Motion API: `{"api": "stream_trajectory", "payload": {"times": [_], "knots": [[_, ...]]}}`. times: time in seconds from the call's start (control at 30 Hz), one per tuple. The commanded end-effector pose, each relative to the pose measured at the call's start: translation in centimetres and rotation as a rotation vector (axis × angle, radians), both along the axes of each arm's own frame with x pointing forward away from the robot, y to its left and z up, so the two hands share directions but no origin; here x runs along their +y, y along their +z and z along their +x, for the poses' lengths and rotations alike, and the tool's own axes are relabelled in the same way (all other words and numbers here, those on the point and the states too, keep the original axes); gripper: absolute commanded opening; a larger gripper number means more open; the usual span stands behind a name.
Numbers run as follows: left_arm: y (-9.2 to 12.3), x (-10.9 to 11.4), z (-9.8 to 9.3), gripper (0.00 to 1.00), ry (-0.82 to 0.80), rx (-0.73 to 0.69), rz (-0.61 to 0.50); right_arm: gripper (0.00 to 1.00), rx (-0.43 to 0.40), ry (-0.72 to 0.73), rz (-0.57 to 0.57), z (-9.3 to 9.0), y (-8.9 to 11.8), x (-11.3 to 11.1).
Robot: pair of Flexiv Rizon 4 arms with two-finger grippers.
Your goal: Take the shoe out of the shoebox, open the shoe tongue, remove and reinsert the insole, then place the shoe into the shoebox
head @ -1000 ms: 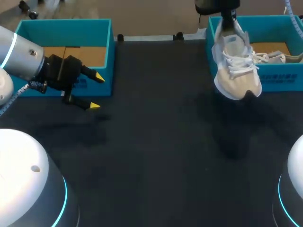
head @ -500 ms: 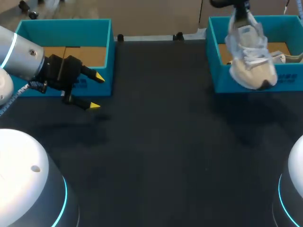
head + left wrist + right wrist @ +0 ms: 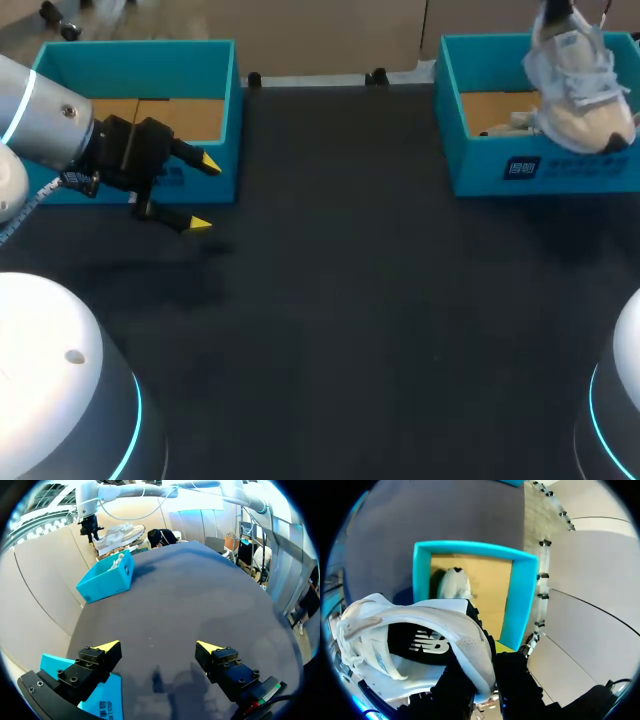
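A white and beige sneaker hangs toe-down over the right teal shoebox. My right gripper is shut on its heel collar, one finger inside the shoe and one outside. Below it the open shoebox shows its cardboard floor, with a second white shoe lying inside. That shoe peeks out behind the hanging one. From the left wrist view the held sneaker is seen far off above the box. My left gripper stands open and empty at the table's left, in front of the other teal box.
A second teal shoebox with a bare cardboard floor stands at the back left, close behind the left gripper. Dark table surface spreads between the two boxes and toward the front.
The right arm has carried the sneaker to the right and farther back, from in front of the box's left corner to over the box. The left arm has stayed still.
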State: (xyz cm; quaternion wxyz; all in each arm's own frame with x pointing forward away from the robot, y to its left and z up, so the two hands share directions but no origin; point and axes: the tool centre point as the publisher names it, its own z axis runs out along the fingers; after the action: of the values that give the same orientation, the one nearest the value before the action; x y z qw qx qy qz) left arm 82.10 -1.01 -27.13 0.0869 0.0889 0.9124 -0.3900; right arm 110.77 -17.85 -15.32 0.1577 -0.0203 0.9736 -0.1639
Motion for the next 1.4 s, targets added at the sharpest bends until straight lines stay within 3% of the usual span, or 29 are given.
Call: {"api": "stream_trajectory", "payload": {"times": [0.03,0.1,0.83,1.13,1.17,1.4], "knots": [[0.1,0.0,-0.1,1.0,0.001,0.0,0.003,0.0,0.016,-0.008,0.004,2.1,-0.1,-1.7],[0.1,0.0,-0.1,1.0,0.001,0.0,0.003,0.0,0.028,-0.087,0.0,2.5,-0.3,-2.8],[0.1,0.0,-0.1,1.0,0.001,0.0,0.003,0.0,0.024,-0.071,-0.001,2.5,-0.3,-3.0],[0.1,0.0,-0.1,1.0,0.001,0.0,0.003,0.0,-0.001,-0.085,-0.015,6.0,-1.0,-6.3],[0.1,0.0,-0.1,1.0,0.001,0.0,0.003,0.0,-0.009,-0.087,-0.013,7.1,-1.2,-7.8],[0.1,0.0,-0.1,1.0,0.001,0.0,0.003,0.0,-0.015,-0.12,-0.01,10.1,-1.8,-11.4]]}}
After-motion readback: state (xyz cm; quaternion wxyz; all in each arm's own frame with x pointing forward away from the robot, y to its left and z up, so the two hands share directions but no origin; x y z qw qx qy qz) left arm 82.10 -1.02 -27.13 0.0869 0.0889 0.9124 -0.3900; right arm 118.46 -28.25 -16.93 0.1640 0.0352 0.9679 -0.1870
